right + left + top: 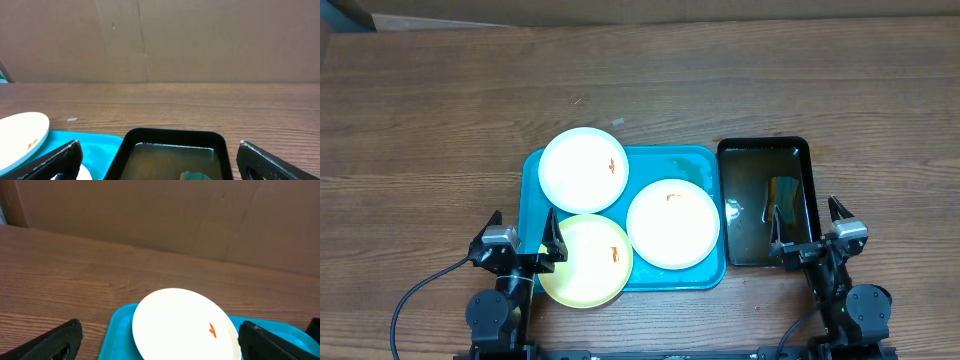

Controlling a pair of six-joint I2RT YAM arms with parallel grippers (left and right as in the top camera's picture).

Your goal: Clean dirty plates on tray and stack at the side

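**Mia:** Both claws are raised at the near edge of the table (440, 120). The left claw (522, 226) is open as wide as it can go and has nothing in it. The right claw (805, 214) is the same, wide open and empty.

**Ben:** Where are the plates?

**Mia:** All three are on the blue tray (705, 158). The first white plate (584, 170) sticks out over the far left corner. The second white plate (673, 224) lies flat on the right side. The yellow plate (586, 262) hangs over the near left corner, just to the right of the left claw.

**Ben:** Are they clean?

**Mia:** No. Each one has a little red smear on it.

**Ben:** Is any plate stacked at the side?

**Mia:** None. I think the job has not started.

**Ben:** What is left?

**Mia:** Everything. The black tray (763, 148) of water is next to the blue one, in front of the right claw. Something greenish (782, 190) lies in it, maybe a sponge. I can't tell for sure.
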